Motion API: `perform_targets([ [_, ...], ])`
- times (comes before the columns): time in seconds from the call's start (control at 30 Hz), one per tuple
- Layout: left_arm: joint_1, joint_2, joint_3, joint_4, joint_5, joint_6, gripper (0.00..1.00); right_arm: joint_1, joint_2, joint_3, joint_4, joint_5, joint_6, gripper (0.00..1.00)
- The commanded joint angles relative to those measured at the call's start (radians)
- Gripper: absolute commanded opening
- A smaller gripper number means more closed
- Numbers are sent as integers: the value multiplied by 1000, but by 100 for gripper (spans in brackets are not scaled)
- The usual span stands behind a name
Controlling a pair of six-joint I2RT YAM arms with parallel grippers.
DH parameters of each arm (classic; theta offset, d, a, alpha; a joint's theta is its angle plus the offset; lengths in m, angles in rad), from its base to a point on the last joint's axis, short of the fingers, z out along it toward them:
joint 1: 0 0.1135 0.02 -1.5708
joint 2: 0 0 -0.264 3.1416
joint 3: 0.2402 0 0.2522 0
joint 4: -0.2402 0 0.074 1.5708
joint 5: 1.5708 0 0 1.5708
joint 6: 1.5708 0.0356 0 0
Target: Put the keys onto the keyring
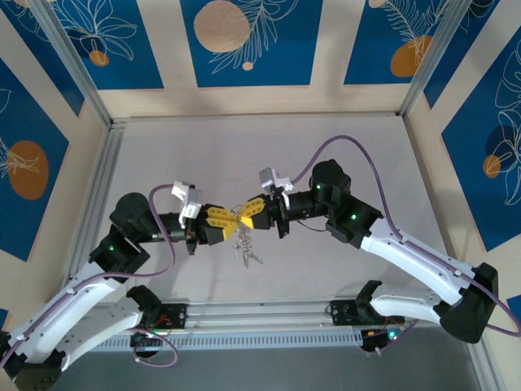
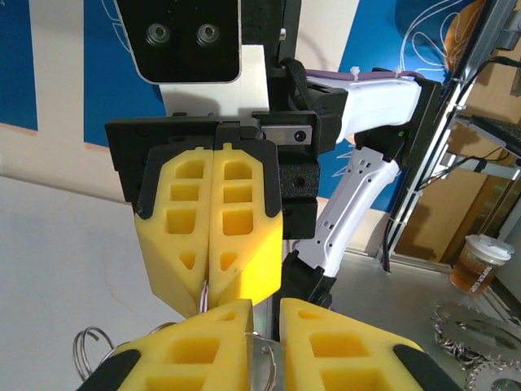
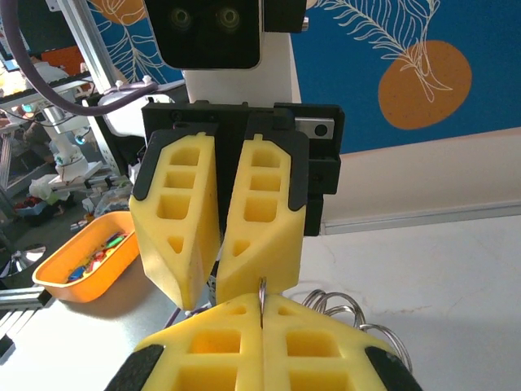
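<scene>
Mid-threading, I'd say: above the desk (image 1: 309, 273) the right gripper (image 3: 262, 314) has its jaws clamped on the keyring (image 3: 346, 309) wire, the keys (image 1: 247, 251) dangling beneath, while the left gripper (image 3: 216, 277) meets it tip-to-tip, jaws barely apart, grip unclear, so next comes fine alignment.

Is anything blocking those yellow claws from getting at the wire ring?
Nothing visible does. The right gripper is shut on a thin wire of the keyring, and the left gripper faces it tip to tip, right beside that wire. The keys dangle just below the two grippers.
</scene>
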Motion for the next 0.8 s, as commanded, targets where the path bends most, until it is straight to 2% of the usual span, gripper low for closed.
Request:
perform_targets([
  [0.0, -6, -21, 63, -88, -33, 73, 16, 10, -12, 3, 27, 6, -6, 0],
  [0.2, -1, -30, 118, -216, -55, 144, 15, 3, -14, 10, 28, 5, 9, 0],
  [0.77, -1, 57, 139, -175, -2, 150, 15, 13, -1, 10, 79, -32, 35, 0],
])
